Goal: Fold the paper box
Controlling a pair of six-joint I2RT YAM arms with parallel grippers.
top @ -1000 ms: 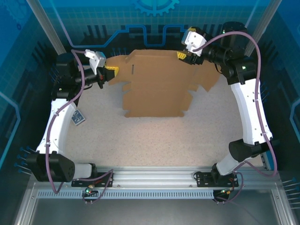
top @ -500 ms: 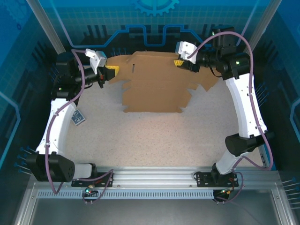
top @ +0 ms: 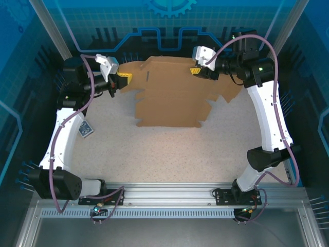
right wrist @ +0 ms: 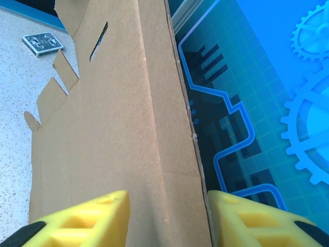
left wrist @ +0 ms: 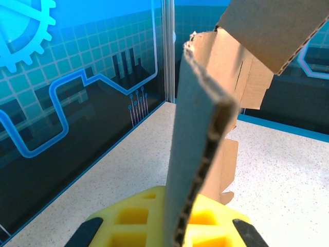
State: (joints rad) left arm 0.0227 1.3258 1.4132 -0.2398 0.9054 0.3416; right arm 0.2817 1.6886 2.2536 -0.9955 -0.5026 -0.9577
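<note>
Box (top: 169, 98) being held at upper centre of top view, near edge hanging down over table (top: 169, 154). Left flap being pinched by left gripper (top: 124, 80), jaws closed on it. Right gripper (top: 196, 70) jaws being held apart astride top edge strip; grip cannot be told.

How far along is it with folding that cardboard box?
Early days. Done: the paper box's far strip looks bent up along its crease. In hand: the left hand pinches the left flap, the right hand straddles that far strip. Left: the main panel is held up over the table, no walls up yet.
</note>
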